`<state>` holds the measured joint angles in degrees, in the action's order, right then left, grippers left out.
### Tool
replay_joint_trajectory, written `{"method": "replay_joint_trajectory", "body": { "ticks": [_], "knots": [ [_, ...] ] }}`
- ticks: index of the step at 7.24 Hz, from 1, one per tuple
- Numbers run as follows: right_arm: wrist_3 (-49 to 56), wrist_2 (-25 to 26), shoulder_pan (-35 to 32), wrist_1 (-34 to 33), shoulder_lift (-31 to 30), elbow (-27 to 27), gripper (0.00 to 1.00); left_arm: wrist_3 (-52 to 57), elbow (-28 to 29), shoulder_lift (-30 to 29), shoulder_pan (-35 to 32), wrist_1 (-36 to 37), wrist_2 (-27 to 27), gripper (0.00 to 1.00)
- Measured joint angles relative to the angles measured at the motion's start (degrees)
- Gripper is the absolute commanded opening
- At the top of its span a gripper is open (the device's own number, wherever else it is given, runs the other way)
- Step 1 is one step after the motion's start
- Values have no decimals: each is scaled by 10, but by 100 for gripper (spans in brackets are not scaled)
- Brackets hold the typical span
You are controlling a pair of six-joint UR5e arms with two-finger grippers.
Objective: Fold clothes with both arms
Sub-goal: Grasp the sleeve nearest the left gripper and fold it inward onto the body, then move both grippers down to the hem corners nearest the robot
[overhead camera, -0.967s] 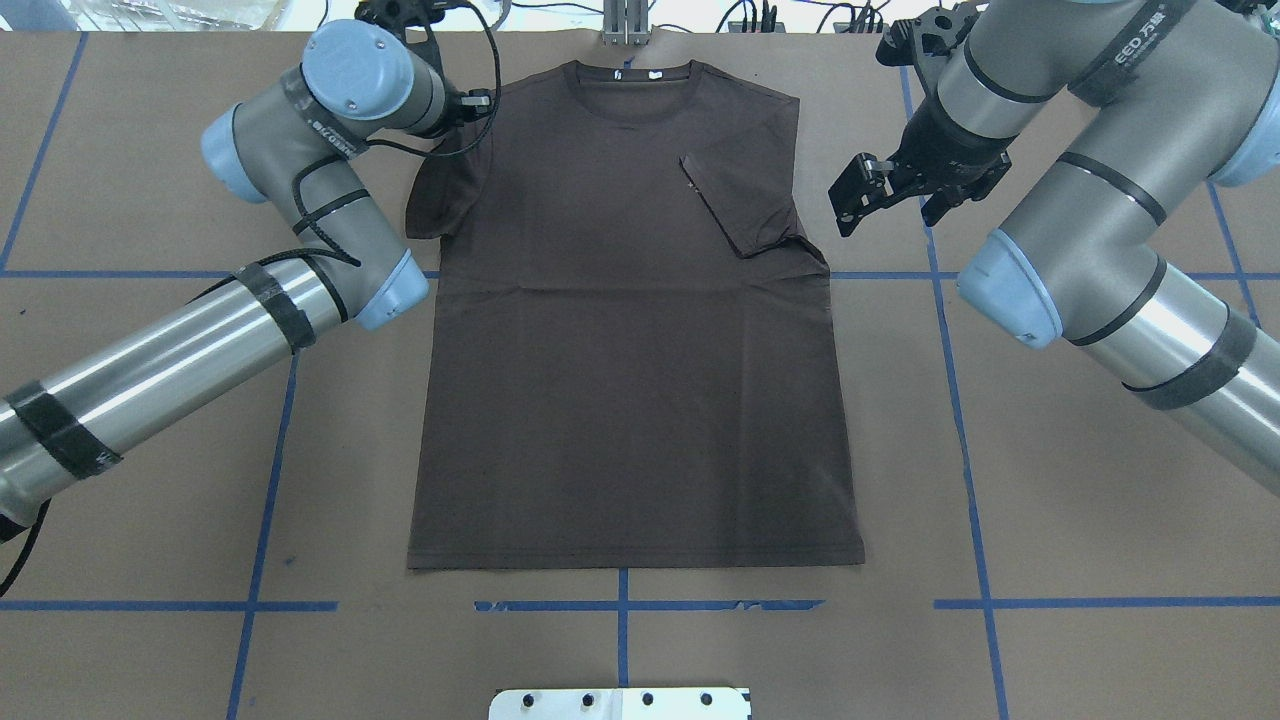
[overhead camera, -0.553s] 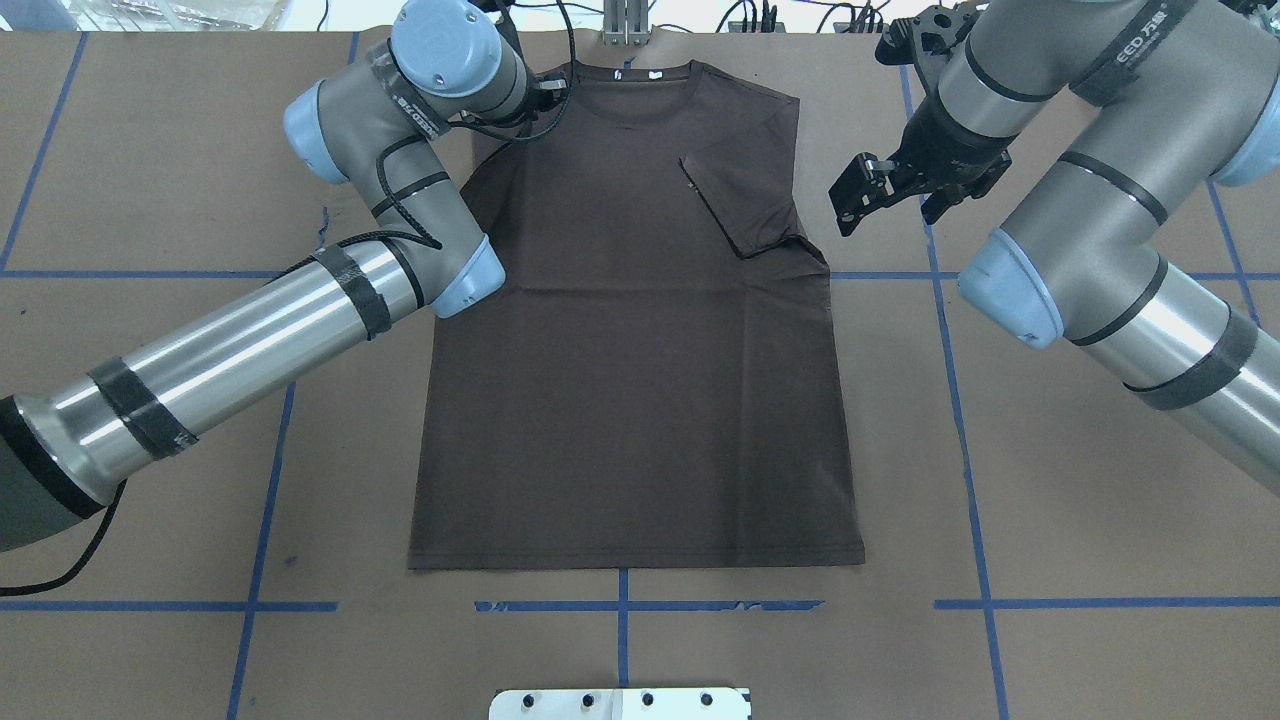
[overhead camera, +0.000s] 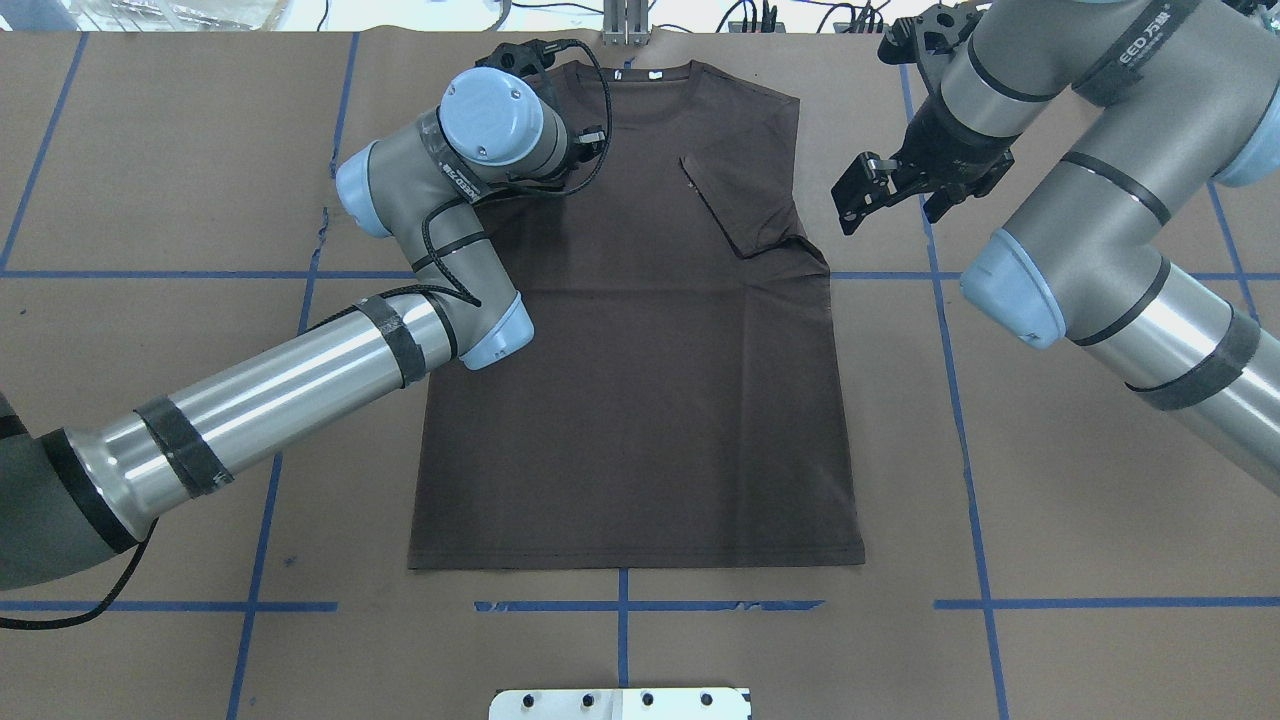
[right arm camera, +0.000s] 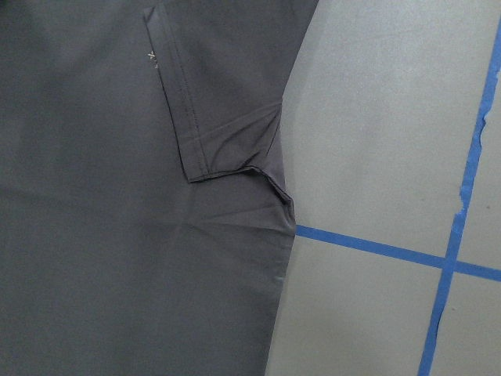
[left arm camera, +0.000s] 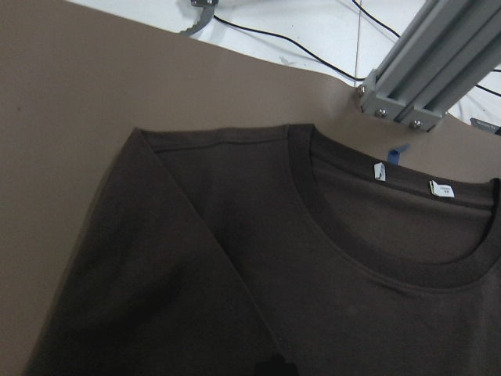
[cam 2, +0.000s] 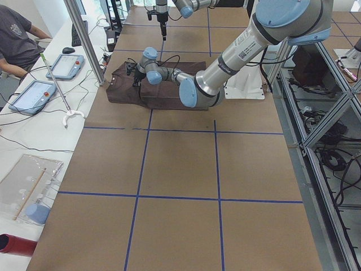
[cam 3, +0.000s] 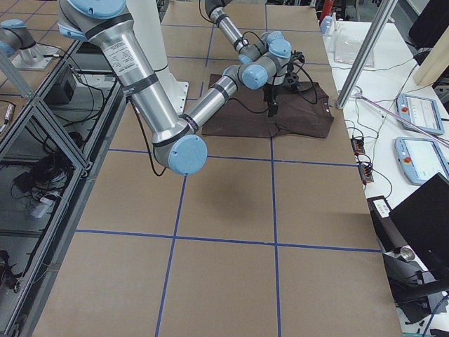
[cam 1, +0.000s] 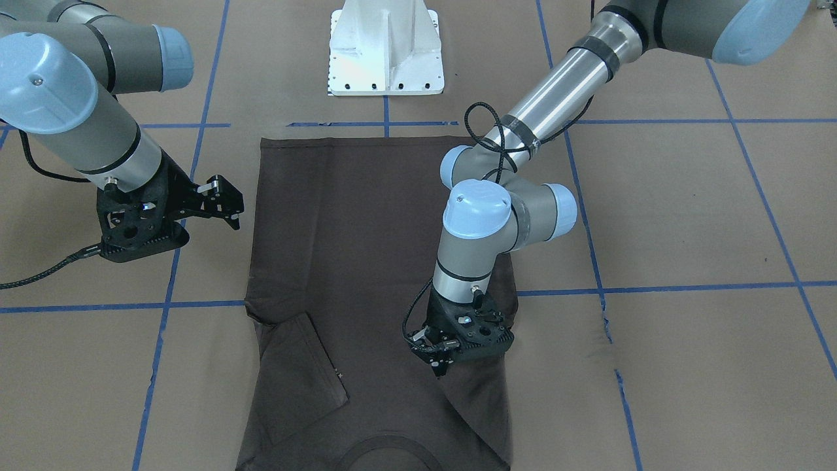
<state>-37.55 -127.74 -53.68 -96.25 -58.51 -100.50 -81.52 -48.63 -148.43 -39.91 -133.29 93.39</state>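
Observation:
The dark brown T-shirt [overhead camera: 640,400] lies flat on the brown table, collar [left arm camera: 376,243] toward the far edge. Its sleeve on my right side [overhead camera: 750,200] is folded in onto the chest. My left gripper [cam 1: 439,369] is low over the chest near the collar, shut on the other sleeve, which is pulled inward in a diagonal fold. In the overhead view the left wrist hides its fingers. My right gripper [overhead camera: 858,200] hovers open and holds nothing, just off the shirt's edge beside the folded sleeve; it also shows on the left in the front view.
Blue tape lines grid the table. The white pedestal base [cam 1: 386,49] stands by the shirt's hem. An aluminium post [overhead camera: 625,25] rises behind the collar. A side table with pendants [cam 2: 56,65] and a seated person [cam 2: 17,39] lies beyond the far edge.
My left arm swung rightward over the shirt, carrying the left sleeve from flat at the side in onto the chest. The right arm stayed nearly still.

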Motion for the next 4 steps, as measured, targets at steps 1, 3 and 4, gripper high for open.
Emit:
{"method": "replay_joint_trajectory", "body": {
  "ticks": [1,3,4],
  "knots": [
    [-1,0,0,0,1,0,100,-17,4,-2,8,-11,-8,99],
    [-3,0,1,1,2,0,100,-27,7,-6,11,-18,-13,100],
    [-5,0,2,1,2,0,100,-11,6,-7,5,-19,-10,100]
  ]
}}
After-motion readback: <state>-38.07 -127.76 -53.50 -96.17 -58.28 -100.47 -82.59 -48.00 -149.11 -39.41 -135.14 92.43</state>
